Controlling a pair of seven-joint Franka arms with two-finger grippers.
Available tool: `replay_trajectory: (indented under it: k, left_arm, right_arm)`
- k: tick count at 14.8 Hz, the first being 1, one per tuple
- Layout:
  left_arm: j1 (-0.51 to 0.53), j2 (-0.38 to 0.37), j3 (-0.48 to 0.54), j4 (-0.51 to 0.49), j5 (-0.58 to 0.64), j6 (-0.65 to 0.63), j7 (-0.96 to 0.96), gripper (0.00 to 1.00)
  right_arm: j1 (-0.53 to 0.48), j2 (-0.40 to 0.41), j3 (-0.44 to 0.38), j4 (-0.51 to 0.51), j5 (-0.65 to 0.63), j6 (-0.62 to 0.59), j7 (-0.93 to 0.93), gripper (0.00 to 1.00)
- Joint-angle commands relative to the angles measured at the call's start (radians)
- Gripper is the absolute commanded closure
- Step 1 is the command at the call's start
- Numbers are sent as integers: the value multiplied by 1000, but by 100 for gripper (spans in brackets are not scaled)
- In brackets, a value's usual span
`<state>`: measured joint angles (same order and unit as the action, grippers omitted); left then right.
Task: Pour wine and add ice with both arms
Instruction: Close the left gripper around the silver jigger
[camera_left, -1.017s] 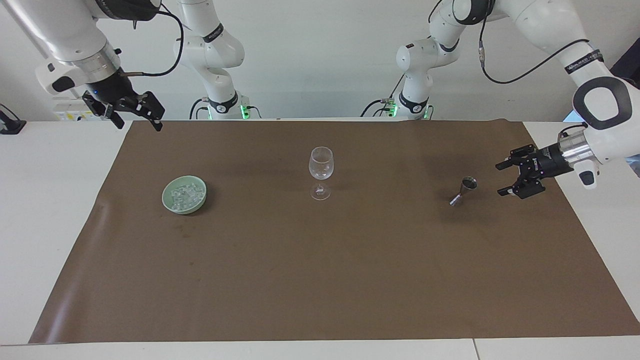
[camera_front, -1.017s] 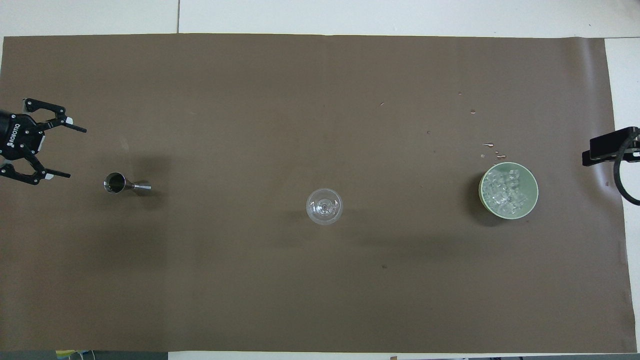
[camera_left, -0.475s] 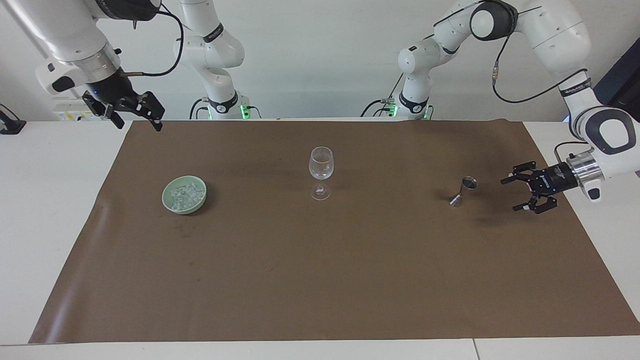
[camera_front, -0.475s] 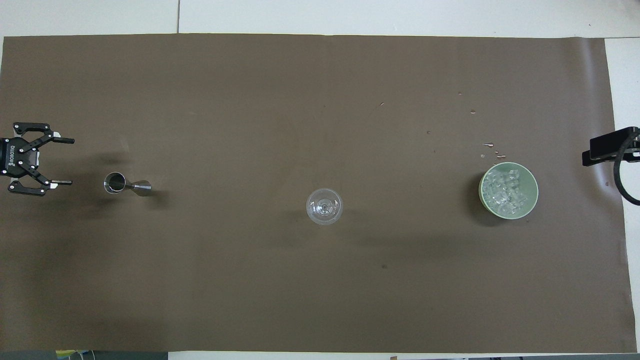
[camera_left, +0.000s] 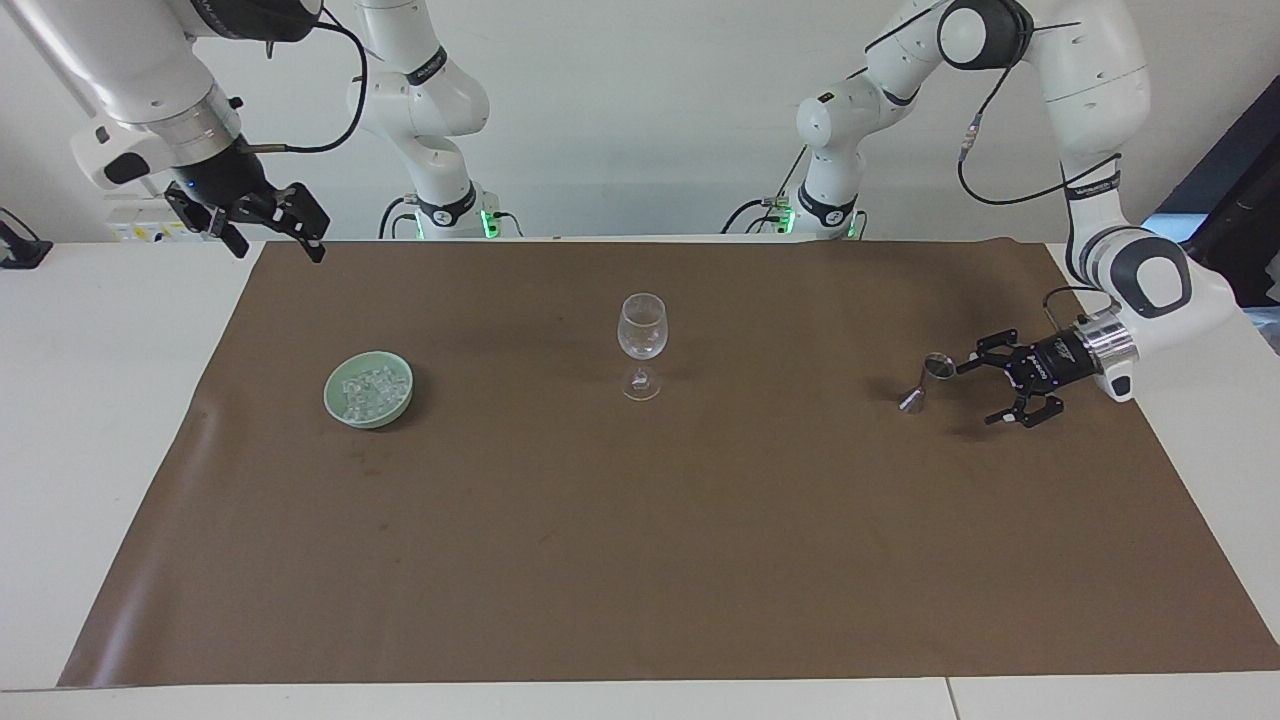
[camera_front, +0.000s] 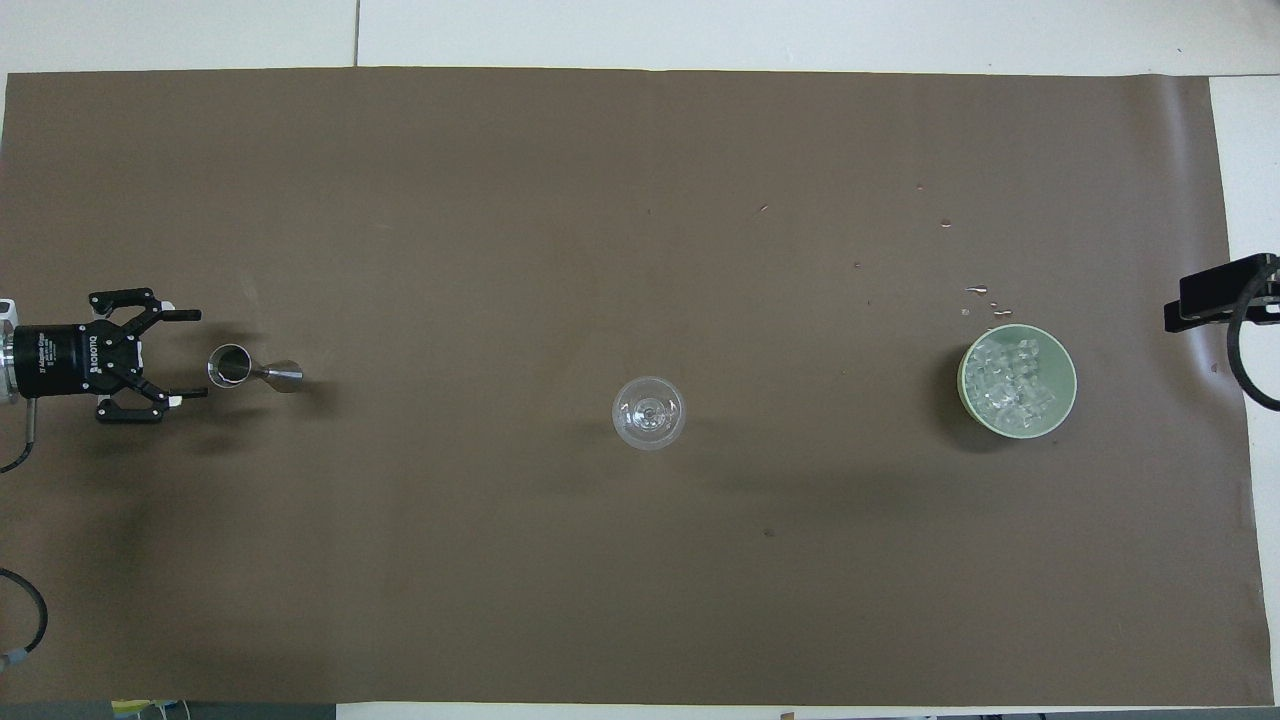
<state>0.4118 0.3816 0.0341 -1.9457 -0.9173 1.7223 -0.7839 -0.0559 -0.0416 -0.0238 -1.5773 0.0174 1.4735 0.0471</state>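
A clear wine glass (camera_left: 641, 345) (camera_front: 649, 412) stands upright mid-mat, with nothing in it that I can see. Toward the right arm's end sits a pale green bowl (camera_left: 332, 402) (camera_front: 965, 388) holding the ice (camera_left: 368, 388) (camera_front: 1015, 380). A small steel jigger (camera_left: 928, 381) (camera_front: 250, 370) stands toward the left arm's end; I cannot make out wine in it. My left gripper (camera_left: 975, 395) (camera_front: 200, 355) slants down a little way above the mat, open, its fingertips just short of the jigger's cup and pointing at it. My right gripper (camera_left: 280, 250) (camera_front: 1215, 298) waits open, high over the mat's edge.
A brown mat (camera_left: 640, 560) (camera_front: 500, 180) covers most of the white table (camera_left: 100, 420). Small wet drops (camera_front: 985, 295) lie on the mat just farther from the robots than the bowl. A black cable (camera_front: 1245, 350) hangs by the right gripper.
My left gripper has come down and slid in from the mat's edge toward the jigger, staying open. The right arm, glass, bowl and jigger have not moved.
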Motion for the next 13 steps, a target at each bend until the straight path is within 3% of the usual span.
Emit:
replay_trajectory:
  k: [1, 4, 7, 13]
  left_arm:
    - [-5, -67, -6, -97, -35, 22, 87, 0]
    - [-21, -98, -8, -194, -135, 86, 170, 0]
    - [-80, -93, -8, -208, -230, 157, 181, 0]
    - [-82, -104, -8, -255, -242, 181, 178, 0]
  right_arm:
    - [-7, -4, 1, -7, 7, -2, -13, 0]
    - [-7, -4, 1, -7, 7, -1, -13, 0]
    - [-7, -6, 1, -7, 7, -1, -13, 0]
    - [-7, -4, 1, -7, 7, -1, -13, 0]
